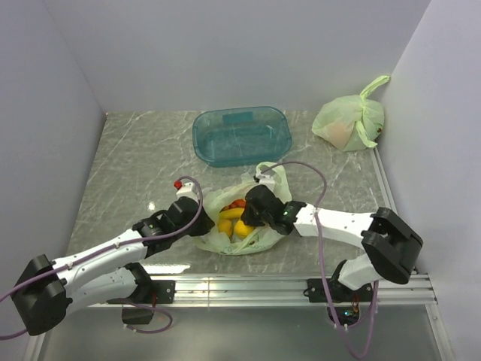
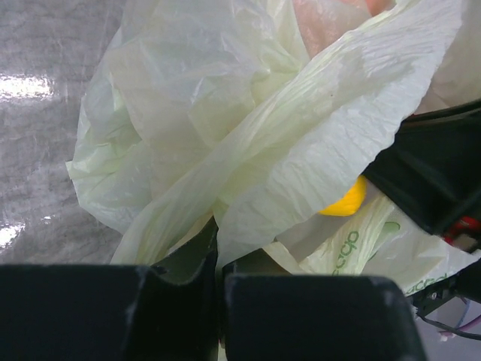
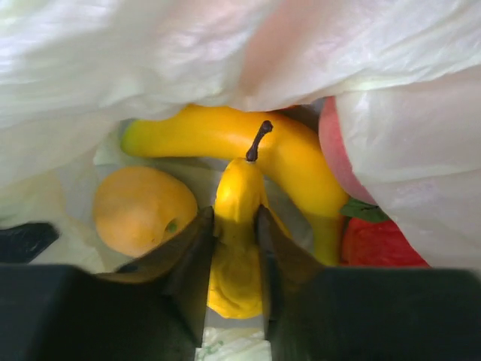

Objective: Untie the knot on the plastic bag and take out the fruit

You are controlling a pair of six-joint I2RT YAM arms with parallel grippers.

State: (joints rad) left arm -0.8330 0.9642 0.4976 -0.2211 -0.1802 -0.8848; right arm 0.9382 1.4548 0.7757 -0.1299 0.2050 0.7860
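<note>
The pale green plastic bag (image 1: 259, 237) lies open at the table's front middle, with a loose handle loop at its far side; no knot shows. The fruit (image 1: 233, 219) shows inside. My left gripper (image 1: 199, 216) is shut on the bag's left edge; in the left wrist view (image 2: 218, 254) film is pinched between its jaws. My right gripper (image 1: 252, 216) is inside the bag. In the right wrist view it (image 3: 234, 214) is closing on a yellow stemmed fruit (image 3: 234, 282), beside a banana (image 3: 225, 135), an orange (image 3: 143, 210), a pink peach (image 3: 334, 147) and a red apple (image 3: 379, 244).
A blue-green translucent tub (image 1: 242, 135) stands behind the bag. A second, tied pale green bag (image 1: 349, 120) with pinkish-orange showing through sits at the back right corner. Grey walls close in the table on three sides. A metal rail (image 1: 248, 286) runs along the front edge.
</note>
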